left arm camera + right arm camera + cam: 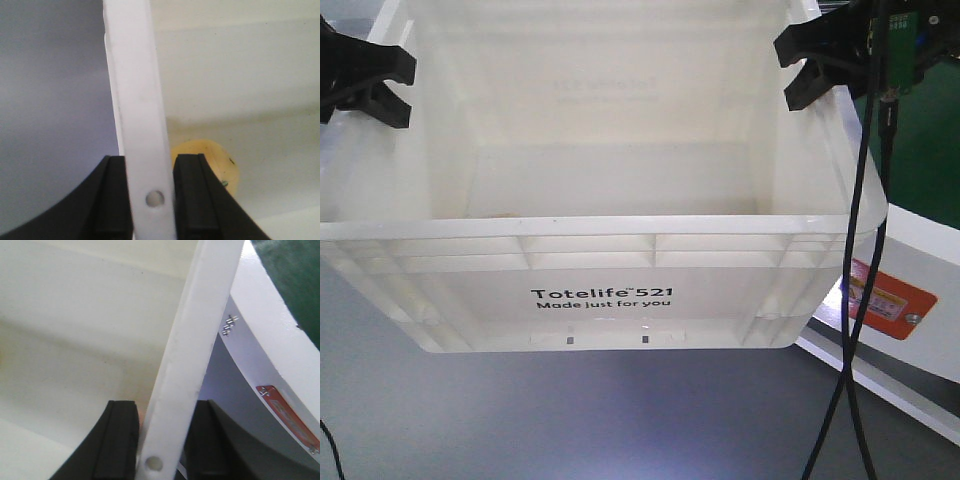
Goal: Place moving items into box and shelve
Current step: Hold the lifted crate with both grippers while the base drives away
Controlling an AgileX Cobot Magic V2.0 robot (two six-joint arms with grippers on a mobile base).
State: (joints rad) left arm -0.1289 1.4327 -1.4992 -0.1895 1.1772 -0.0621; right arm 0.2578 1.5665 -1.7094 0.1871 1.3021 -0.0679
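Observation:
The white box (600, 300), printed "Totelife 521", fills the front view and hangs above the grey surface. My left gripper (365, 75) is shut on its left rim. In the left wrist view the rim strip (142, 125) runs between the black fingers (112, 200) of that gripper (150, 165). A yellow-orange ball (220, 165) with a small dark green mark lies inside the box. My right gripper (815, 60) is shut on the right rim (190, 355); its wrist view has this gripper (162, 412) astride the strip. A brownish sliver (505, 213) peeks over the front rim; what it is cannot be told.
A white curved body with a red label (890, 295) lies just right of the box. Black cables (855, 300) hang down in front of it. A green surface (930, 150) lies behind. The grey table top (620, 420) spreads below the box.

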